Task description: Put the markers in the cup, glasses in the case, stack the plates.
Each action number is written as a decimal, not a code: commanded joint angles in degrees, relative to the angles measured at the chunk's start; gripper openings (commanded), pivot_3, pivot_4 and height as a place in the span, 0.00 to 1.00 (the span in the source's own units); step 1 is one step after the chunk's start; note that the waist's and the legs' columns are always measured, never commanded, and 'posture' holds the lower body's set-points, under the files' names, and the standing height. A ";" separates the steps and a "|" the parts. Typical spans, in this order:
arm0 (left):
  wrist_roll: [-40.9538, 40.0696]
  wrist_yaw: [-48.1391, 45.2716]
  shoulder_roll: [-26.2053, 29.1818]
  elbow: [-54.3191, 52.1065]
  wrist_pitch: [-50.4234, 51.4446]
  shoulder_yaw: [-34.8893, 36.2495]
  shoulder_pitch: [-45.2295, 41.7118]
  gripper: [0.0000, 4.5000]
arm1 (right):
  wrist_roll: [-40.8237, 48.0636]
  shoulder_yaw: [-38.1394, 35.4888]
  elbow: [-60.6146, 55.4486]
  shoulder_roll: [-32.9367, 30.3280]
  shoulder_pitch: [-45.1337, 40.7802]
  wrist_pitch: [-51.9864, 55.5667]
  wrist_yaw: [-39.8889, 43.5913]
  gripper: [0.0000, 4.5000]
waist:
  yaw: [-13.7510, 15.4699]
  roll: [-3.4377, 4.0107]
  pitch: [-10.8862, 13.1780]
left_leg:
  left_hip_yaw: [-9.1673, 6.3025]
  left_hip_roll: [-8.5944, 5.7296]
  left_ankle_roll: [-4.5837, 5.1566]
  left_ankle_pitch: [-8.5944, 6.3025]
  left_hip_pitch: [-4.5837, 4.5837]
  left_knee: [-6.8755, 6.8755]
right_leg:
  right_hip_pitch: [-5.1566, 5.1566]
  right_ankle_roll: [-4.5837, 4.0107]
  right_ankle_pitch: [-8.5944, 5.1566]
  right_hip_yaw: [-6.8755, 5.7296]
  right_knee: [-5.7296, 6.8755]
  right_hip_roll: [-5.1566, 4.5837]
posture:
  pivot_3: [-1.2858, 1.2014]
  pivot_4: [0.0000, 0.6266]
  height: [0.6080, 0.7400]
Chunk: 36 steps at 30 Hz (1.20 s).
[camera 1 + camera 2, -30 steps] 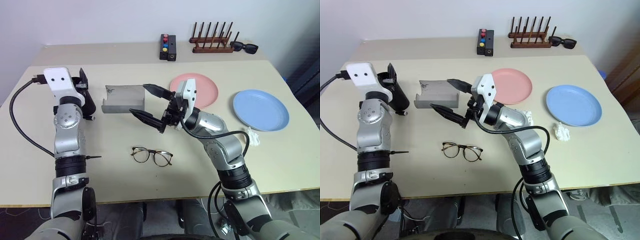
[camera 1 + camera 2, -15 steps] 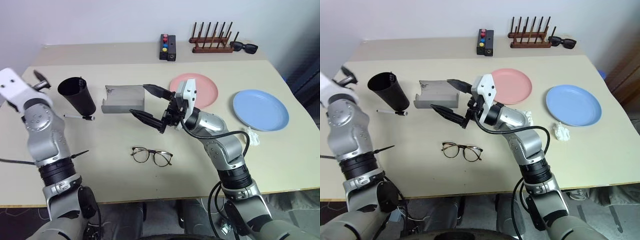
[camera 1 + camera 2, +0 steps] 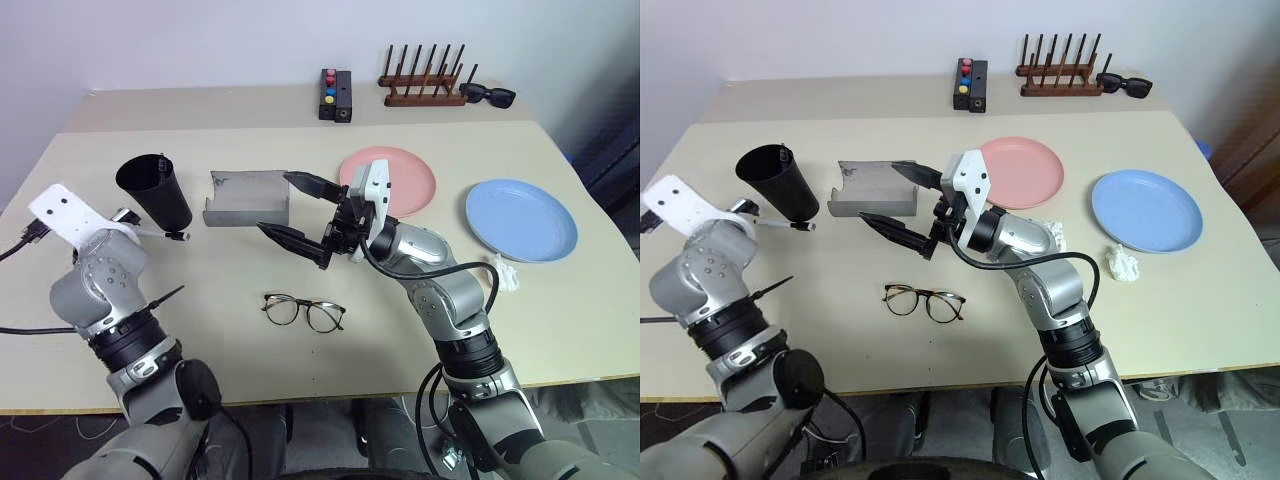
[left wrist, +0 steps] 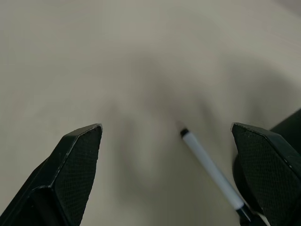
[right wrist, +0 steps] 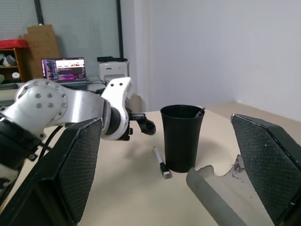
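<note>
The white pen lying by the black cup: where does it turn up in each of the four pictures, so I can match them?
Left eye view: the white pen lies on the table just in front of the black cup.
Right eye view: same spot, at the cup's foot.
Left wrist view: it lies slanted between the open left pincer fingers, nearer one.
Right wrist view: on the table beside the cup's base.
Shared landmark: the black cup.

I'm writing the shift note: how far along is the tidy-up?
Done: one dark marker pokes out of the black cup. In hand: nothing; the left tool hangs open over the white marker lying beside the cup. Left: eyeglasses outside the grey case; pink plate and blue plate unstacked.
</note>
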 commanded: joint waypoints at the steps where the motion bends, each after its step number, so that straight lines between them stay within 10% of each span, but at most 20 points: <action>1: 0.49 1.35 0.94 3.56 -0.02 1.54 -2.96 1.00 | 0.69 -0.01 -1.48 0.53 -0.63 -0.81 0.34 1.00 | 0.05 0.00 0.00 | 0.00 0.00 0.00 0.00 0.00 0.00 | 0.00 0.00 0.00 0.00 0.00 0.00 | 0.52 0.24 0.99; 23: 2.09 5.54 6.97 26.68 -2.69 2.23 -12.03 1.00 | 0.73 0.05 -2.70 0.37 0.13 -0.22 -0.11 1.00 | 0.07 0.00 0.00 | 0.01 0.00 -0.06 0.03 -0.01 -0.05 | -0.04 0.01 0.01 0.00 -0.01 -0.01 | 0.52 0.24 0.99; 26: 2.78 7.35 7.09 27.01 -1.54 2.35 -12.08 0.81 | 0.75 0.04 -2.67 0.35 0.14 -0.22 -0.12 1.00 | -0.01 0.00 0.00 | 0.01 0.00 -0.07 0.03 -0.01 -0.07 | -0.05 0.01 0.00 0.00 -0.01 -0.01 | 0.52 0.24 0.99; 33: 3.13 10.72 6.68 25.02 0.22 3.92 -11.82 0.03 | 0.82 0.09 -2.72 0.47 0.14 -0.22 -0.12 1.00 | -0.06 0.00 0.00 | 0.01 0.00 -0.09 0.04 0.00 -0.11 | -0.09 0.01 0.01 0.01 0.01 -0.01 | 0.52 0.24 0.99; 36: 3.31 11.84 6.58 23.83 0.61 4.83 -11.48 0.00 | 0.84 0.12 -2.71 0.52 0.12 -0.22 -0.13 1.00 | -0.04 0.00 0.00 | 0.01 0.00 -0.13 0.07 0.00 -0.14 | -0.10 0.00 0.01 0.01 0.01 -0.01 | 0.52 0.24 0.99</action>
